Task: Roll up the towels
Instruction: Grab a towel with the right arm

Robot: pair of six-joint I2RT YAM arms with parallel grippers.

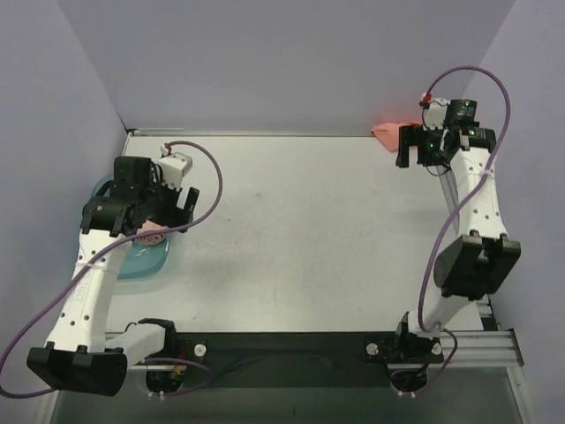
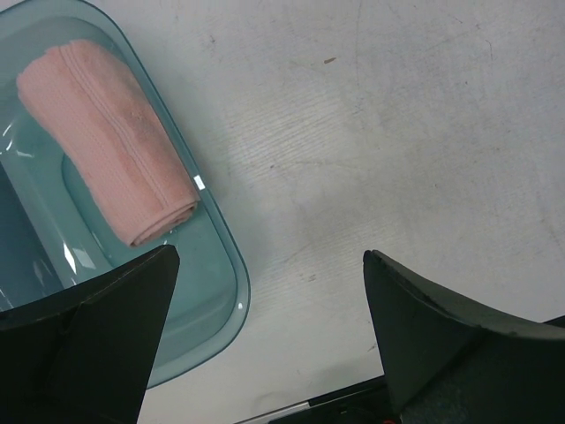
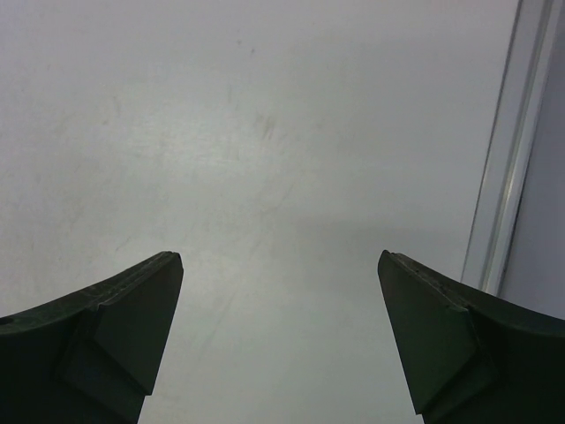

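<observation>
One rolled pink towel (image 2: 106, 146) lies inside the teal tray (image 2: 225, 291) at the table's left; from above only its end (image 1: 150, 234) shows under the arm. My left gripper (image 2: 269, 265) hovers open beside the tray's right rim, with nothing between its fingers (image 2: 132, 309). It shows in the top view as well (image 1: 181, 212). A second pink towel (image 1: 394, 131) lies loosely bunched at the back right corner. My right gripper (image 1: 419, 155) hangs just in front of that towel, open and empty (image 3: 278, 261), over bare table. The right wrist view does not show the towel.
The teal tray (image 1: 132, 261) sits near the left wall. The white tabletop (image 1: 309, 221) stretches between the two arms. A metal rail (image 3: 508, 177) edges the table on the right, and grey walls stand close on three sides.
</observation>
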